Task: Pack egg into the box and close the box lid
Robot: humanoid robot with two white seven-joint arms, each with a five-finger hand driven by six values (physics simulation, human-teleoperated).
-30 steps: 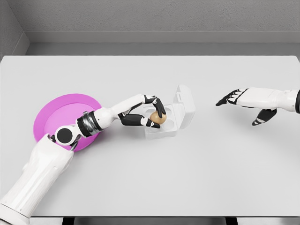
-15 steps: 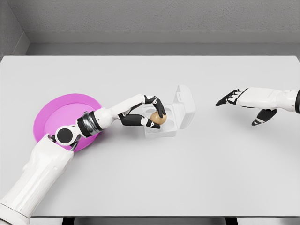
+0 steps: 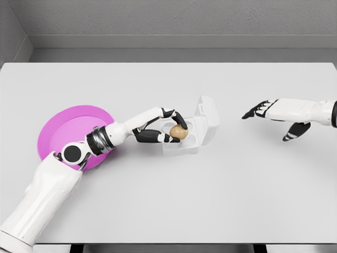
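You see the left hand (image 3: pixel 167 128) pinching the egg (image 3: pixel 178 132) over the open clear box (image 3: pixel 189 138), whose lid (image 3: pixel 208 119) stands tilted up on the right side. The pink plate (image 3: pixel 66 130) lies left of the box. Right hand (image 3: pixel 274 115) hovers well right of the box, fingers spread, holding nothing.

Egg (image 3: pixel 178 132) seemingly over box (image 3: pixel 192 138); plate (image 3: pixel 66 129) left of box.

White, smooth-shelled arms; the left robot hand (image 3: pixel 167 128) and right robot hand (image 3: pixel 275 117) have black fingers; left arm shows ribbed grey-black joint rings.
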